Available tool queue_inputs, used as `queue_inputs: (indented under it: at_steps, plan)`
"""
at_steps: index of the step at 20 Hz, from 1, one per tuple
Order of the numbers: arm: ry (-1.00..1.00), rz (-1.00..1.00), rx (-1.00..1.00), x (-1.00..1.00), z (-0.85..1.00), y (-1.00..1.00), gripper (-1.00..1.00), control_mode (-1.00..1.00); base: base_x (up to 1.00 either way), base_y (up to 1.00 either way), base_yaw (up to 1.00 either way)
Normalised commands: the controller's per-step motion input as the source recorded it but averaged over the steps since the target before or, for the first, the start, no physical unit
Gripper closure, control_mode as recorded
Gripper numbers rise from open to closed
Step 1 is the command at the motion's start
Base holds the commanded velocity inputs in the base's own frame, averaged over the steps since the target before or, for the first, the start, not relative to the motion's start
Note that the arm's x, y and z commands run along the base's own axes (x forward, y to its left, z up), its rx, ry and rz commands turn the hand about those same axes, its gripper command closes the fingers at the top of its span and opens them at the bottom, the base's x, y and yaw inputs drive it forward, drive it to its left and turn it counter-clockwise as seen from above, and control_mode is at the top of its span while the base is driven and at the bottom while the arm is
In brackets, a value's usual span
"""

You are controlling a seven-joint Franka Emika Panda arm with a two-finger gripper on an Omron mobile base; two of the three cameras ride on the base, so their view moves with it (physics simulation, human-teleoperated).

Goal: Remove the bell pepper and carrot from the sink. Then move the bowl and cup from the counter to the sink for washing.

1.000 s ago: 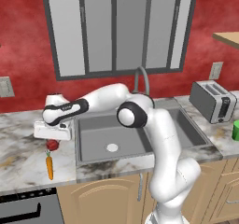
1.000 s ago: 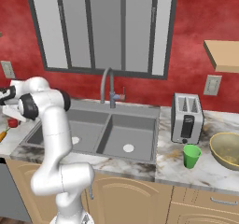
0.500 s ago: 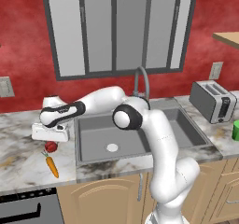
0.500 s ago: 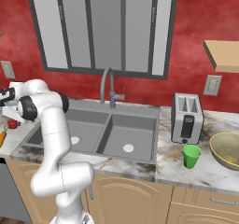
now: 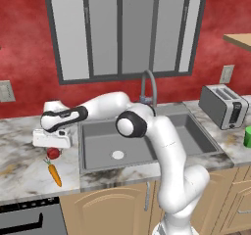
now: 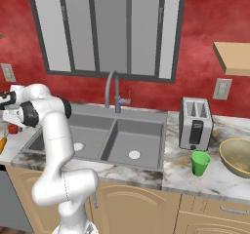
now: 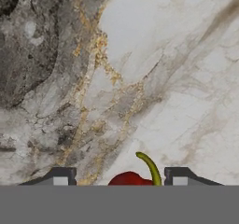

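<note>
The red bell pepper (image 5: 53, 153) rests on the marble counter (image 5: 19, 165) left of the sink (image 5: 98, 166), directly under my gripper (image 5: 52, 147). In the hand view the bell pepper (image 7: 130, 178) and its green stem sit between the two fingertips (image 7: 60, 176) with a gap on each side, so the gripper (image 7: 120, 177) is open. The orange carrot (image 5: 55, 174) lies on the counter just in front of the pepper. On the counter right of the sink (image 6: 146, 165) stand the green cup (image 6: 199, 163) and the olive-yellow bowl (image 6: 237, 156).
A silver toaster (image 6: 195, 123) stands behind the cup. The curved faucet (image 6: 113, 89) rises behind the two basins. A wooden shelf (image 6: 233, 57) juts out at the upper right. An oven front (image 5: 29, 219) sits below the left counter.
The jaws have spread apart around the bell pepper, which now lies free on the counter. The arm, the pepper and the carrot have hardly moved.
</note>
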Motion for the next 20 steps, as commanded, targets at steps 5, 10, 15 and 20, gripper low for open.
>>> queue_inputs:
  at_steps: [5, 10, 15, 20]
  plan:
    - [0.00, 0.00, -0.01, 0.00, -0.13, -0.01, -1.00, -1.00, 0.00, 0.00, 0.00]
    - [0.00, -0.02, -0.02, -0.02, 0.06, -0.02, -1.00, -1.00, 0.00, 0.00, 0.00]
    - [0.00, -0.06, 0.00, -0.03, 0.34, -0.15, -1.00, -1.00, 0.00, 0.00, 0.00]
    - [0.00, -0.05, -0.01, -0.15, 0.31, -0.20, -1.00, -1.00, 0.00, 0.00, 0.00]
